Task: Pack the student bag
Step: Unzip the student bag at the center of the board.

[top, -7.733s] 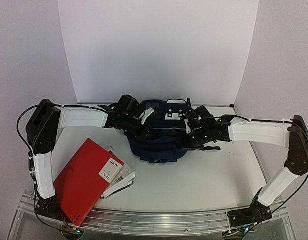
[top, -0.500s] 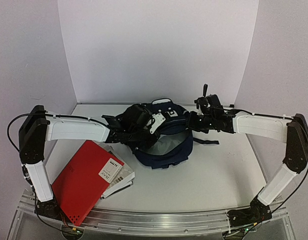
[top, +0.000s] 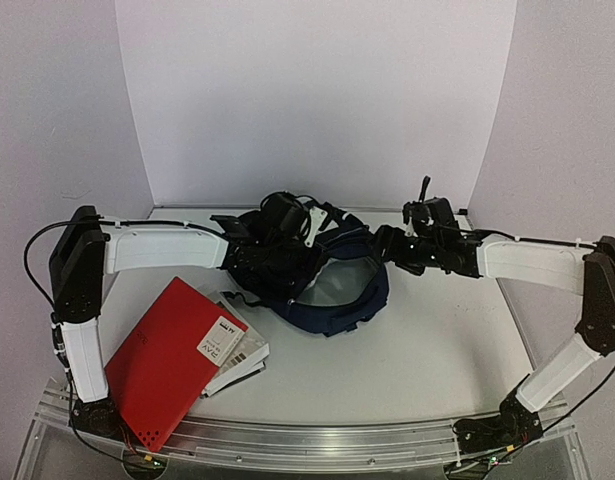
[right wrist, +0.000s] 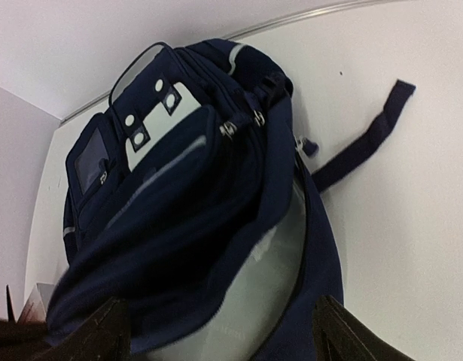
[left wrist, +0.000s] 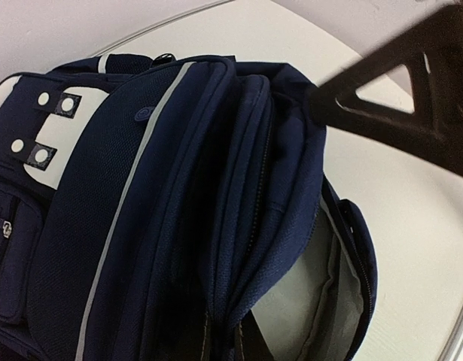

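student bag [top: 337,290] sits at the back of the desk [top: 437,350], mouth open, grey lining showing, nothing visible inside. left pincer [top: 287,240] closed, apparently pinching the bag's top edge (view is cluttered). right pincer [top: 387,245] spread wide beside it, empty. red book [top: 172,360] and papers [top: 242,355] not yet packed.

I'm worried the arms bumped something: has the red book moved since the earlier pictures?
No. The red book lies where it did before, its near corner still over the metal rail at the table's front edge.
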`<action>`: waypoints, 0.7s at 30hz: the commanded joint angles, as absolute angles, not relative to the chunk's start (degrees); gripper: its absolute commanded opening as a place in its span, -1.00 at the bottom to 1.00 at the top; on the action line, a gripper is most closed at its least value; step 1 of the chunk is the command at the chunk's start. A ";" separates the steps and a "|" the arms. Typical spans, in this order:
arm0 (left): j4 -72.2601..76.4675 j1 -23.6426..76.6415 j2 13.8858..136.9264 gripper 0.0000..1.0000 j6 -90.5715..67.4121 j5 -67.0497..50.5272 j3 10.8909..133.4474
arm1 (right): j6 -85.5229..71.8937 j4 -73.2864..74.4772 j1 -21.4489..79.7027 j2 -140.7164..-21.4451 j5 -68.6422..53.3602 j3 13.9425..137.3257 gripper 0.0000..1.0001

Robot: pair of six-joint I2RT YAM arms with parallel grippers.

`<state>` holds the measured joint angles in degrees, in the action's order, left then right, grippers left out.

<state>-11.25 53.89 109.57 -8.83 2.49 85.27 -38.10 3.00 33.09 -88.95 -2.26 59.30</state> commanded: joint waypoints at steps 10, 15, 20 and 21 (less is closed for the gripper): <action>-0.47 49.99 110.28 -1.00 -16.52 -1.20 92.19 | -47.72 -1.35 38.10 -82.93 -6.99 47.57 0.97; -0.81 49.84 109.23 -1.00 -15.96 -1.10 91.89 | -48.34 -7.50 39.50 -89.18 -8.32 48.61 0.94; -1.96 47.51 106.54 -1.00 -15.15 -0.69 91.71 | -48.41 -10.16 40.46 -95.28 -8.44 50.36 0.14; -2.59 46.91 105.85 -0.99 -14.64 -0.57 91.95 | -48.33 -10.16 40.44 -95.61 -7.46 50.19 -0.10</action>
<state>-9.05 49.93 111.51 -15.19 -1.63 87.74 -47.72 -5.98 39.73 -93.23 -8.08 48.15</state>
